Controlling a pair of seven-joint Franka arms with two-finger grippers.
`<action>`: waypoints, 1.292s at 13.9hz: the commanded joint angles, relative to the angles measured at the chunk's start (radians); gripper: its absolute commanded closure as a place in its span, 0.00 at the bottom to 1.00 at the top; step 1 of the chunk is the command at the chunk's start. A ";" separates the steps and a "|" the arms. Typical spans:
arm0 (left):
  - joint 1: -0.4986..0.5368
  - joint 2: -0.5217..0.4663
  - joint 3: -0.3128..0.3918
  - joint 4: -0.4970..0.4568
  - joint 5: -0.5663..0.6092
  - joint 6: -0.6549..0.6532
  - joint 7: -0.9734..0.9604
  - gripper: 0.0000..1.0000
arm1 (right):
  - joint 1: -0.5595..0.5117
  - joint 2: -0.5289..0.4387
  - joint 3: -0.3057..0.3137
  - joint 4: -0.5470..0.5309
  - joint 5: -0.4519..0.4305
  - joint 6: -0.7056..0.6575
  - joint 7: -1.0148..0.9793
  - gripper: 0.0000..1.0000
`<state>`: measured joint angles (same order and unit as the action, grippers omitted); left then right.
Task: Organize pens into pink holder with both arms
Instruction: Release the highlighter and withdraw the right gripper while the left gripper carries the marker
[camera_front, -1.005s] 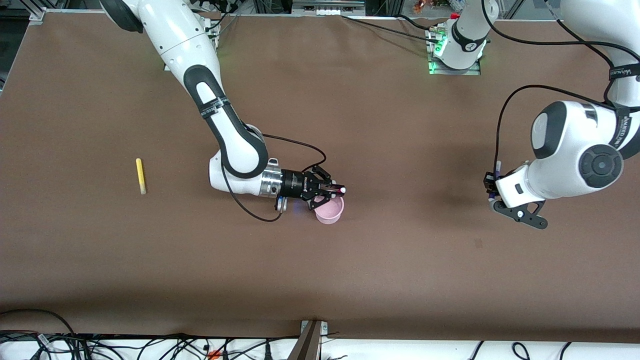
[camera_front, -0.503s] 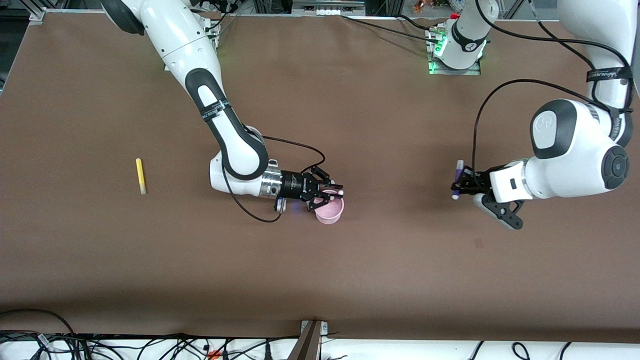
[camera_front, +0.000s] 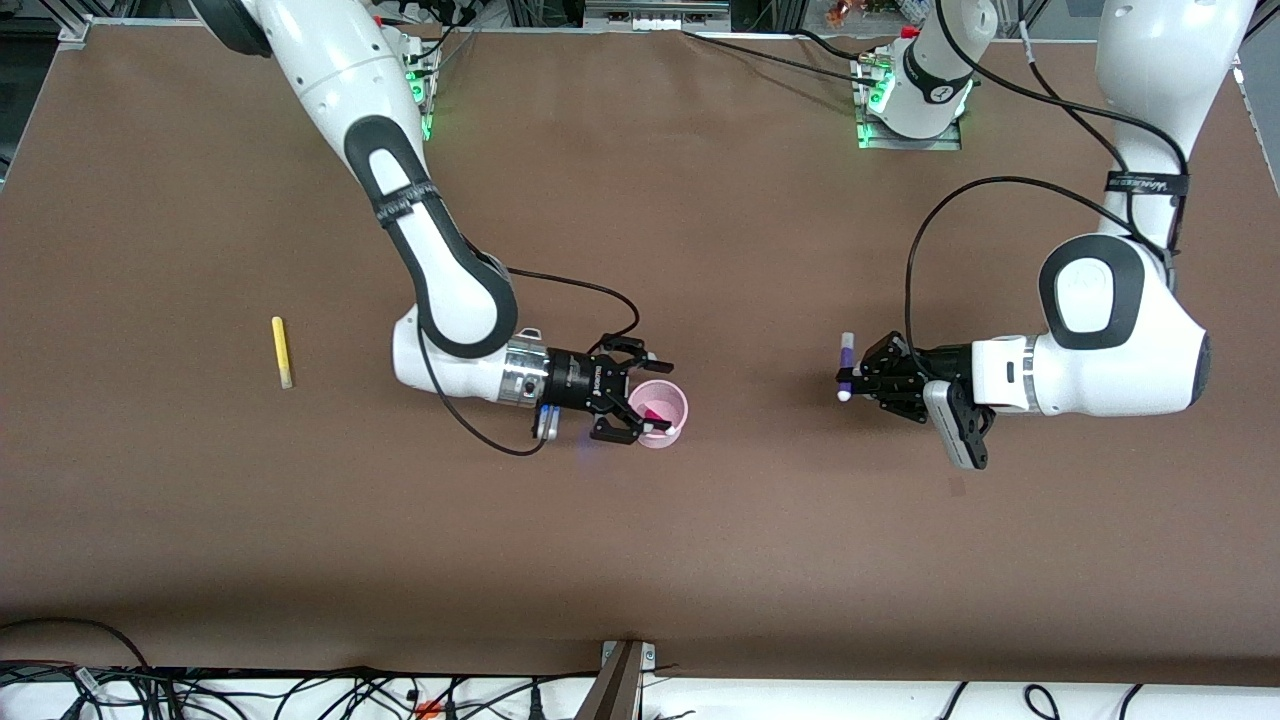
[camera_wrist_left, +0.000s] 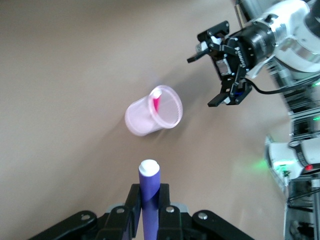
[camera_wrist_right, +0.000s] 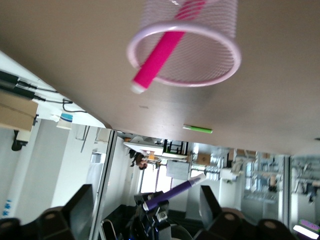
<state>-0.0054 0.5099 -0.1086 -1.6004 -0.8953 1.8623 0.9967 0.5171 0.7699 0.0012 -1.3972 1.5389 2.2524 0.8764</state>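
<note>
Having let go, the right gripper (camera_front: 640, 400) gapes beside the holder (camera_front: 680, 400) at frame centre, magenta pen (camera_front: 656, 412) now inside. Left gripper (camera_front: 850, 378) has swung closer from mid-right, clamping the purple pen (camera_front: 846, 354). Yellow pen (camera_front: 282, 351) waits mid-left.

Brown table (camera_front: 700, 560); tangled black cables (camera_front: 300, 695) along near edge.

Four pens (camera_front: 283, 352), one pink holder (camera_front: 661, 413), two pincers (camera_front: 632, 401).
</note>
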 joint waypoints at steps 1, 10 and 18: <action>0.001 0.067 -0.002 0.053 -0.156 -0.005 0.242 1.00 | -0.005 -0.128 -0.044 -0.068 -0.181 -0.026 -0.007 0.00; -0.226 0.097 -0.022 0.051 -0.490 0.397 0.681 1.00 | -0.019 -0.269 -0.530 -0.055 -0.619 -0.724 -0.345 0.00; -0.410 0.119 -0.020 -0.027 -0.553 0.698 0.720 1.00 | 0.043 -0.538 -0.497 -0.065 -1.307 -0.743 -0.684 0.00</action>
<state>-0.4012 0.6309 -0.1387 -1.6116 -1.4072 2.5354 1.6761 0.5490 0.2930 -0.5122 -1.4225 0.3147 1.5045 0.2683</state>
